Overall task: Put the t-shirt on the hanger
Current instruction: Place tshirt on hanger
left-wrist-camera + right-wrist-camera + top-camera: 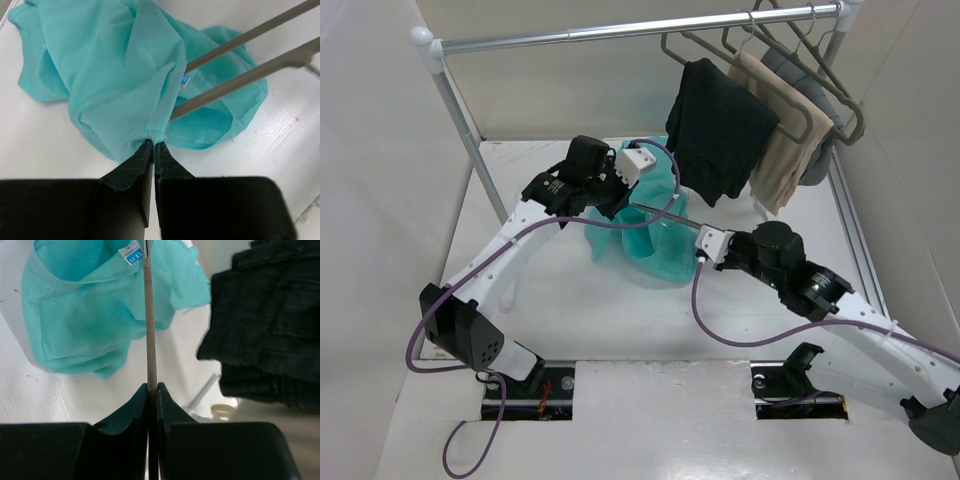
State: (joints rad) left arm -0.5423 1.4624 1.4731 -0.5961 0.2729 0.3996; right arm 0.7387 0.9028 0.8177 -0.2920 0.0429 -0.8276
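The teal t-shirt hangs bunched between the two arms above the table's middle. My left gripper is shut on a fold at its collar edge; the cloth spreads beyond the tips. A grey hanger has two bars running into the neck opening by the label. My right gripper is shut on one hanger bar, which reaches up to the shirt and its label. In the top view the hanger bar runs from the right gripper into the shirt, next to the left gripper.
A clothes rail spans the back, with a black garment, a beige garment and a grey garment on hangers at its right end. The rail's post stands at left. The black garment hangs close to the right gripper.
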